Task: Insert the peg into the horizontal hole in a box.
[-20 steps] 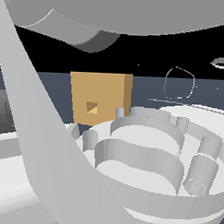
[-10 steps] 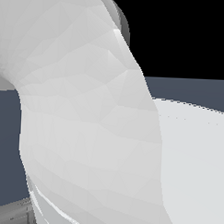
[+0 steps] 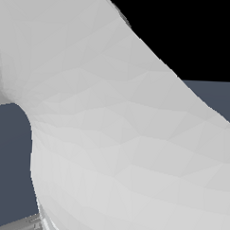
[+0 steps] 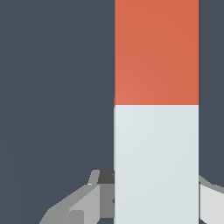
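Observation:
In the wrist view the peg (image 4: 156, 109) fills the middle, its orange-red half pointing away from my hand and its pale grey-white half toward it. My gripper (image 4: 156, 197) straddles the pale half. One grey finger (image 4: 87, 201) meets one side of the peg and the other finger (image 4: 213, 197) meets the opposite side, so the gripper looks shut on the peg. The box and the hole are hidden. In the exterior view my own arm (image 3: 111, 135) covers almost the whole picture.
Dark blue-grey floor (image 4: 52, 87) lies behind the peg in the wrist view. The same dark floor (image 3: 10, 169) shows in slivers past the arm in the exterior view. A bit of grey robot arm (image 3: 27, 224) shows at the lower corner.
One second ago the exterior view showed the tan box beyond the robot's arm. The arm has since swung in front of that camera and now blocks the box.

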Action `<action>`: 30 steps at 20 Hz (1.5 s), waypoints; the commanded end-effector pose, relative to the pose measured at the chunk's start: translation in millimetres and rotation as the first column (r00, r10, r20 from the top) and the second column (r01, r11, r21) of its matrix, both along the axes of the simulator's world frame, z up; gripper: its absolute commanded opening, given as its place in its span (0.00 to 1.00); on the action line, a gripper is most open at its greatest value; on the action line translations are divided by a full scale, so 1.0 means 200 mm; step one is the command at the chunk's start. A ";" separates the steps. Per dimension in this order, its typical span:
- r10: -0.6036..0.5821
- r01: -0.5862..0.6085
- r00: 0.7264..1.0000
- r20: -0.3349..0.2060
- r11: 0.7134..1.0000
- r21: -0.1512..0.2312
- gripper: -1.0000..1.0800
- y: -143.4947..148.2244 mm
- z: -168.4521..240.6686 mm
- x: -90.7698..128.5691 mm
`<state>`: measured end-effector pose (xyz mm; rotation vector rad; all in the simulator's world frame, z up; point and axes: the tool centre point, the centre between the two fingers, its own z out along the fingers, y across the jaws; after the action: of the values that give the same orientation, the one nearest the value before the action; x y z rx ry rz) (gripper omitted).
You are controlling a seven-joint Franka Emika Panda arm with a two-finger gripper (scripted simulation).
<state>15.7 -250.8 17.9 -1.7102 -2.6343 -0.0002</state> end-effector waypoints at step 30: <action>-0.247 0.247 0.969 0.000 0.969 0.000 0.00 0.32 0.10 -0.34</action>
<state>-45.9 -195.9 33.8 -1.9884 -2.4285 0.0017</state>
